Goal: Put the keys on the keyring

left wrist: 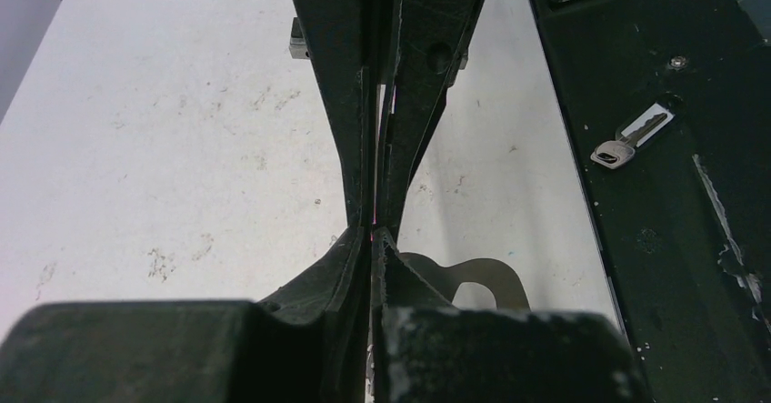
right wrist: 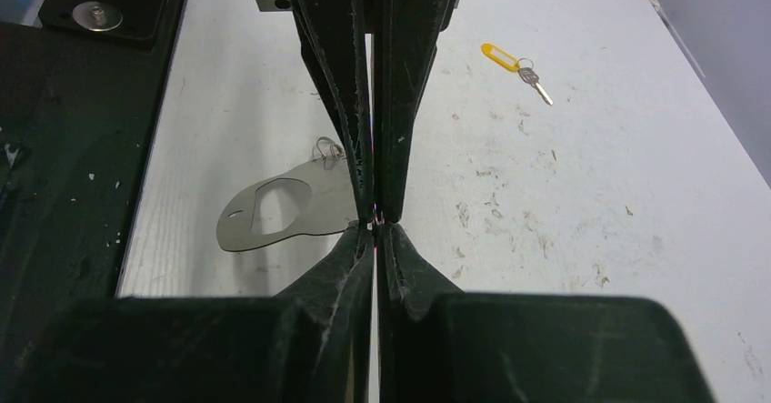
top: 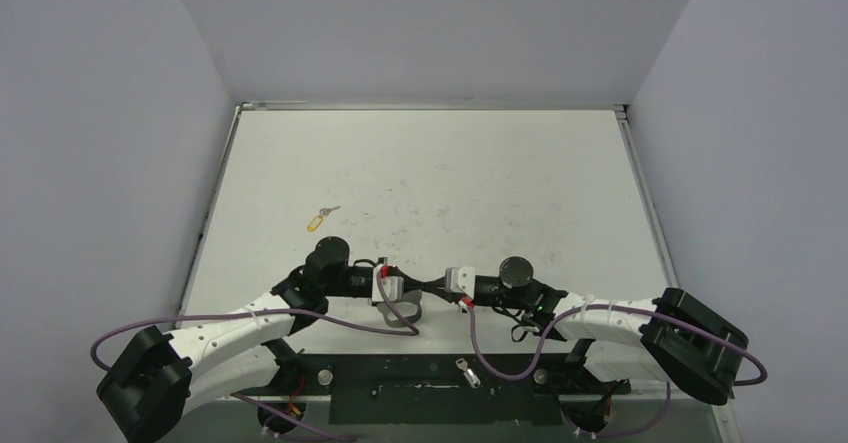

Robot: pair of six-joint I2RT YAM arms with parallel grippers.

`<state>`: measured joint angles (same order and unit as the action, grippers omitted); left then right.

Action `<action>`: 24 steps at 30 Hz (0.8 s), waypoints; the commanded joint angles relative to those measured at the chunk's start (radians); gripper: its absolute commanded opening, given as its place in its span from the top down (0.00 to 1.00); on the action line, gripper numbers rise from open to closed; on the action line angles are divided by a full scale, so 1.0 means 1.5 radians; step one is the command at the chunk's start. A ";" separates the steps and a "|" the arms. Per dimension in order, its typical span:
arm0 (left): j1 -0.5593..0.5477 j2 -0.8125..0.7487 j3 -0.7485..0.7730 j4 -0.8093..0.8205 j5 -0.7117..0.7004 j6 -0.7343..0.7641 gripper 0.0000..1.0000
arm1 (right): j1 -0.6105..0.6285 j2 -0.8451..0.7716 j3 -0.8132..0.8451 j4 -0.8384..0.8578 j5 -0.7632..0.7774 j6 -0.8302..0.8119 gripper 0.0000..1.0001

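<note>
On the scuffed white table (top: 480, 163) between grey walls (top: 100, 113), the left pincer (left wrist: 374, 242) and the right pincer (right wrist: 375, 232) meet tip to tip, both fully closed with nothing visible between their fingers. The flat oval keyring (right wrist: 273, 212) lies just beside these tips (small rings (right wrist: 327, 148) at one end). The key with the yellow tag (top: 320, 219) lies well apart, farther back, and a plain silver key (left wrist: 625, 145) rests on the black base plate (left wrist: 673, 239).
</note>
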<state>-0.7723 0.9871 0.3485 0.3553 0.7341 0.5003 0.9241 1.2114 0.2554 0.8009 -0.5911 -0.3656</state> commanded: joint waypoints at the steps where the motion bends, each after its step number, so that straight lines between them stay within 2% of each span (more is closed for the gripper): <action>1: -0.005 -0.019 -0.006 0.054 0.022 -0.032 0.92 | 0.004 -0.029 0.022 -0.008 -0.010 -0.021 1.00; 4: -0.005 -0.046 -0.018 0.082 -0.057 -0.106 0.66 | 0.004 -0.037 0.012 -0.031 0.010 -0.021 1.00; 7: -0.006 -0.088 -0.018 0.039 -0.172 -0.156 0.45 | 0.005 -0.043 -0.003 -0.048 0.029 -0.017 1.00; 9: -0.006 -0.117 -0.031 0.032 -0.215 -0.182 0.37 | 0.007 -0.041 -0.016 -0.049 0.053 -0.004 1.00; 13: -0.006 -0.162 -0.071 0.046 -0.262 -0.256 0.28 | 0.012 -0.033 -0.054 0.001 0.101 0.022 0.99; 16: -0.006 -0.177 -0.096 0.053 -0.295 -0.336 0.20 | 0.014 -0.022 -0.073 0.040 0.126 0.048 0.85; 19: -0.006 -0.182 -0.112 0.050 -0.322 -0.413 0.04 | 0.015 -0.025 -0.089 0.068 0.135 0.069 0.72; 20: -0.006 -0.183 -0.116 0.045 -0.335 -0.440 0.03 | 0.015 -0.030 -0.095 0.078 0.143 0.082 0.66; 21: -0.005 -0.184 -0.120 0.041 -0.355 -0.484 0.03 | 0.015 -0.038 -0.100 0.087 0.155 0.093 0.57; 23: -0.005 -0.186 -0.126 0.021 -0.419 -0.560 0.03 | 0.015 -0.064 -0.112 0.097 0.183 0.123 0.32; 24: -0.005 -0.187 -0.127 0.011 -0.443 -0.606 0.03 | 0.015 -0.074 -0.114 0.094 0.203 0.136 0.26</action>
<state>-0.7792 0.7254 0.1661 0.3878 0.2447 -0.1246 0.9379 1.1671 0.1055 0.8238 -0.3843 -0.2569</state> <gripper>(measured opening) 0.970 0.601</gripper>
